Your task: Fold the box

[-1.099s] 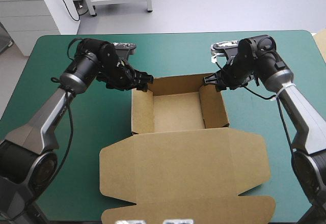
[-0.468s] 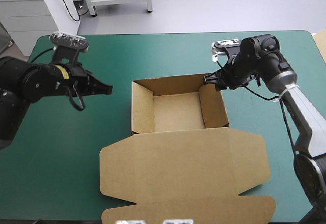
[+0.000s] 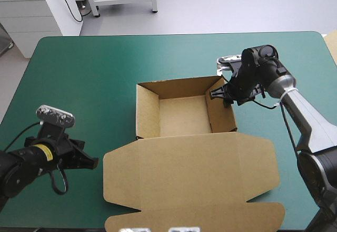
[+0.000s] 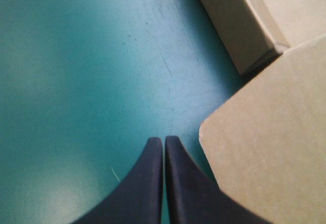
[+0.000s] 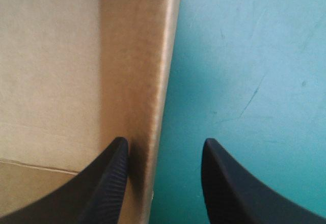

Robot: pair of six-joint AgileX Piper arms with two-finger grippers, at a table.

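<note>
The brown box (image 3: 147, 110) stands mid-table as an open tray with its walls raised. Its lid (image 3: 189, 179) lies flat toward the near edge. My right gripper (image 3: 221, 93) is at the tray's far right corner, open and astride the right wall (image 5: 153, 81). One finger (image 5: 109, 178) rests on the wall's inner face; the other finger (image 5: 229, 188) hangs outside over the cover. My left gripper (image 3: 93, 163) is shut and empty, raised over the teal-green cover just left of the lid's left corner (image 4: 254, 147). The tray's left wall (image 4: 229, 25) lies ahead of it.
Bare teal-green cover (image 3: 79, 84) stretches left of the box and along the far edge. A narrower strip of it runs to the right of the tray. A pale board edge (image 3: 331, 45) shows past the table's far right corner.
My left gripper let go at the tray's far left corner, shut, and swung back to the near left beside the lid. The right gripper shifted slightly inward along the right wall.
</note>
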